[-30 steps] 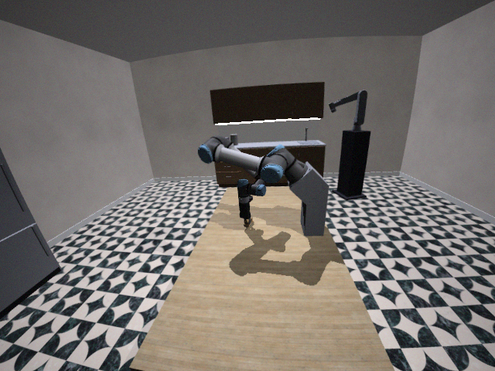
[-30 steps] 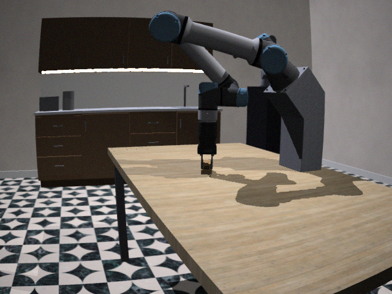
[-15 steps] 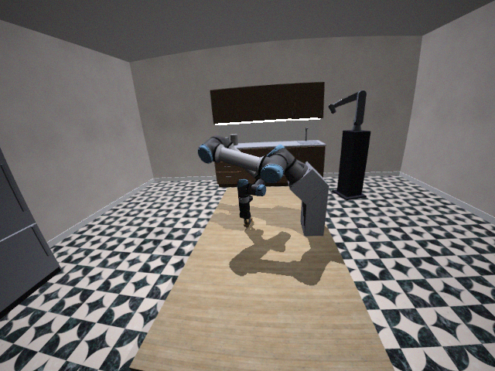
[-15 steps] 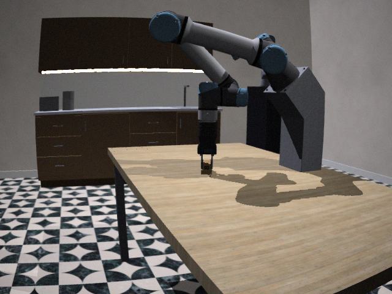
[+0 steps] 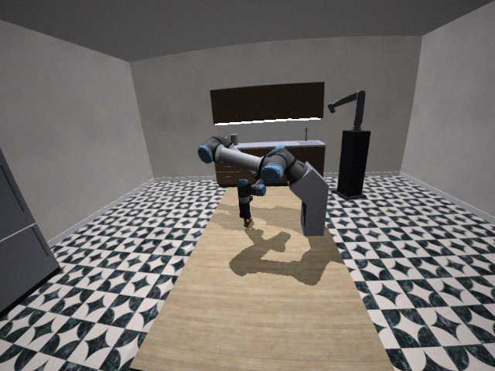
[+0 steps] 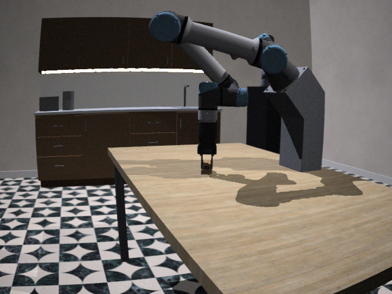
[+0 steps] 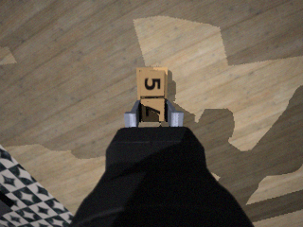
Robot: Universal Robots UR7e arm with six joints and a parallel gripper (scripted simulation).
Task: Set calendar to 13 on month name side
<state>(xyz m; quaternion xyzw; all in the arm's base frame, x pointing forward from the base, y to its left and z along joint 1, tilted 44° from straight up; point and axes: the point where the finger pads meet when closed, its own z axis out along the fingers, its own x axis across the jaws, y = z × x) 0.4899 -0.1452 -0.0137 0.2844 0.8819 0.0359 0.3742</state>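
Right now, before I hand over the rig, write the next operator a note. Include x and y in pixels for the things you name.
Gripper (image 5: 248,222) (image 6: 206,164) (image 7: 152,106): low over the table, fingers either side of the near cube (image 7: 152,111); can't tell whether they grip it.
Things: far cube (image 7: 151,82), "5" up, sits next to the near one; can't make out a tray beneath the fingers.
Done: 13 not confirmed; month side unreadable.
Left: check the date, seat both cubes flat if needed, release, leave everything still.

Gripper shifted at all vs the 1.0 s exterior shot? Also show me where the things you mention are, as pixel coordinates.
No visible shift: the gripper (image 6: 206,161) (image 7: 152,106) hangs at the same spot against the table's (image 6: 253,221) far edge.
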